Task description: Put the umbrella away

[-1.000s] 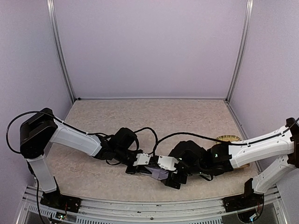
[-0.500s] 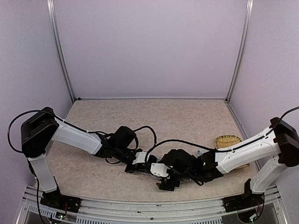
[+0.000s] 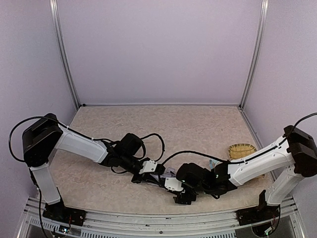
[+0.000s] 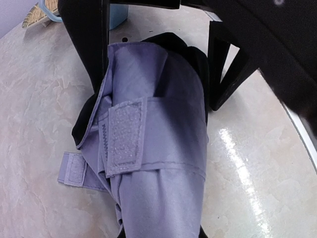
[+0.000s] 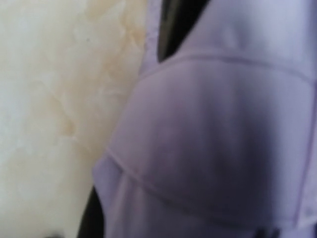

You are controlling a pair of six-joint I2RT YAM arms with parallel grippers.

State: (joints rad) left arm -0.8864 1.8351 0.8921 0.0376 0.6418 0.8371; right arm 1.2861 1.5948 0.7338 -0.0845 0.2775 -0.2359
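Observation:
The umbrella (image 4: 158, 148) lies folded on the table, pale lavender fabric with a loose velcro strap (image 4: 121, 136) and black lining at its far end. It runs out of the bottom of the left wrist view, where my left gripper (image 3: 153, 174) is shut on it. My right gripper (image 4: 157, 96) stands open over the far end, one black finger (image 4: 91, 54) on each side of the fabric. From above only a sliver of the umbrella (image 3: 170, 172) shows between the two wrists. The right wrist view is filled with blurred umbrella fabric (image 5: 223, 139), very close.
A woven yellow basket (image 3: 241, 148) sits at the right, by the right arm's forearm. A light blue container (image 4: 116, 12) stands just beyond the right gripper. Black cables (image 3: 153, 139) loop over the table behind the left wrist. The table's near edge (image 4: 302, 134) is close.
The right arm swung down and towards the near edge, bringing its gripper around the umbrella's end, and its jaws have narrowed slightly. The left arm and its grip have not moved.

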